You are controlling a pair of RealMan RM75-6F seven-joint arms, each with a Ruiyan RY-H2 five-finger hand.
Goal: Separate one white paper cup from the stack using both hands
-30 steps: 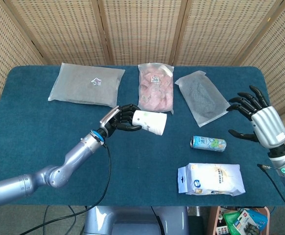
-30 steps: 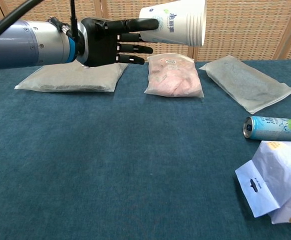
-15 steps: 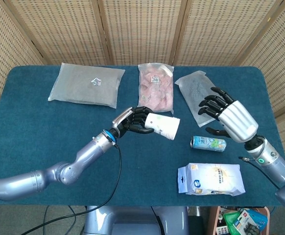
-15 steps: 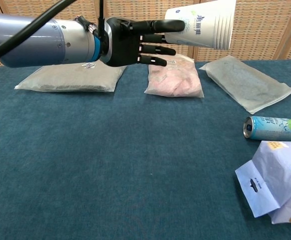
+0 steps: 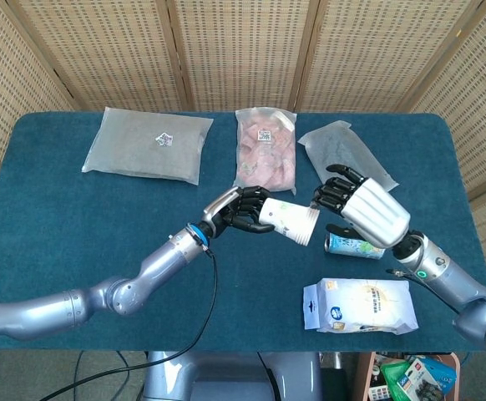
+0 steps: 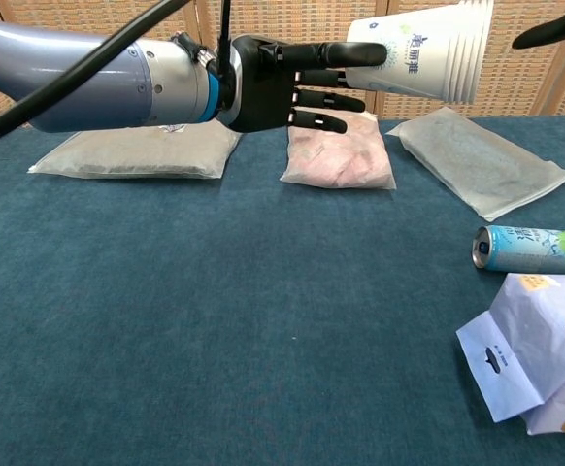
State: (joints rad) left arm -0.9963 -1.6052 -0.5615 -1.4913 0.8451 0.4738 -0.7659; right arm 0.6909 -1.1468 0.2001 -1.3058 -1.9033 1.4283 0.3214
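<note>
A stack of white paper cups (image 5: 289,220) (image 6: 428,58) with blue print lies sideways in the air above the table, rims pointing right. My left hand (image 5: 241,210) (image 6: 282,83) grips its narrow bottom end. My right hand (image 5: 358,209) hovers just right of the rims with its fingers apart and nothing in it, a small gap left between fingertips and cups. In the chest view only one dark fingertip (image 6: 554,27) of that hand shows at the top right edge.
On the blue table (image 5: 76,225) lie a grey pouch (image 5: 147,144), a frosted bag of pink cloth, a grey bag (image 5: 343,163), a teal can (image 5: 353,244) under my right hand, and a white pack of tissues near the front edge.
My left hand has carried the cup stack rightward. The right hand has swung in from the far right toward the stack's rims, its fingers still spread.
</note>
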